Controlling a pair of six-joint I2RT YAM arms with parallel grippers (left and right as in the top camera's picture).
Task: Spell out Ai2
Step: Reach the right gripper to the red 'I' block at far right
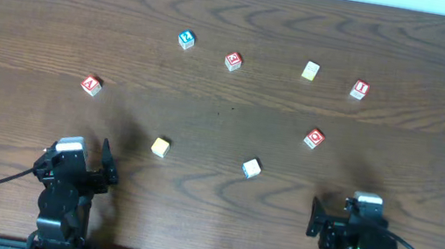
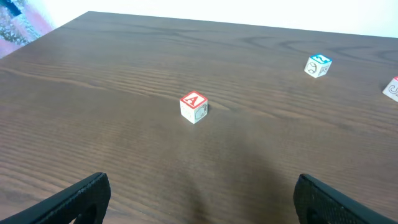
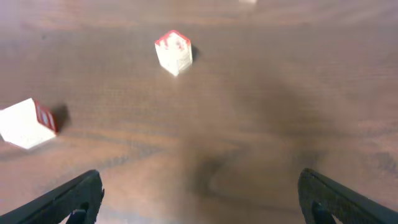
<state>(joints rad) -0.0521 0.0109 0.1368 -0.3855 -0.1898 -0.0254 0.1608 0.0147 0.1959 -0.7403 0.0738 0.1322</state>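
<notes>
A red-topped block with the letter A (image 1: 91,85) lies on the left of the table and shows ahead in the left wrist view (image 2: 193,107). A red-edged block that seems to read I (image 1: 359,89) lies at the far right. A blue-topped block (image 1: 186,39) lies at the back; its character is unclear in the left wrist view (image 2: 318,65). My left gripper (image 1: 76,157) is open and empty (image 2: 202,202), well short of the A block. My right gripper (image 1: 348,216) is open and empty (image 3: 199,199).
Other blocks are scattered about: a red one (image 1: 233,61), a cream one (image 1: 310,70), a red one (image 1: 314,138) ahead of the right gripper (image 3: 173,52), a yellow one (image 1: 161,146) and a white one (image 1: 251,168), also in the right wrist view (image 3: 25,123).
</notes>
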